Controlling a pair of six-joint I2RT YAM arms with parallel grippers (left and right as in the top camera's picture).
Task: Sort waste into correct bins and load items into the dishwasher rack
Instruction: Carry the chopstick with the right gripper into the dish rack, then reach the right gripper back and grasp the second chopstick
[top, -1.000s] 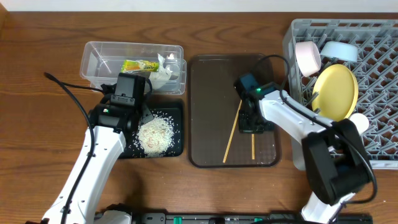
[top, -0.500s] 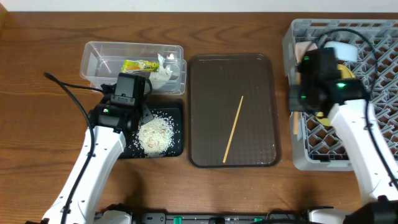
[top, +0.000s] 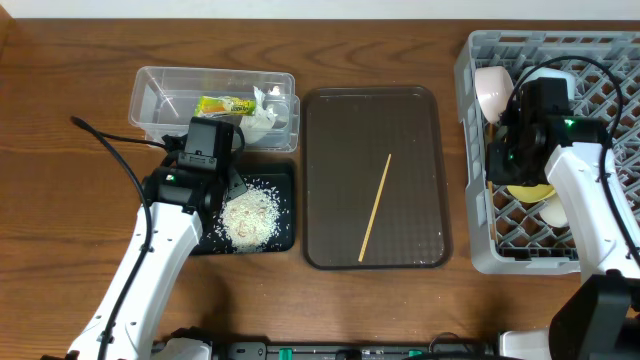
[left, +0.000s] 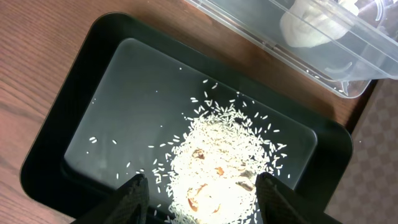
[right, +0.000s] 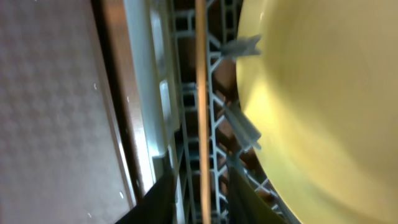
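Right wrist: a chopstick is seen loose within the part-open right hand — it could be lost through the dishwasher rack lattice.

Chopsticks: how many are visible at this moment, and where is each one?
2. One chopstick lies diagonally on the brown serving tray. The other is in the grey rack beside the yellow plate, between the right gripper's open fingers. None seem hidden.
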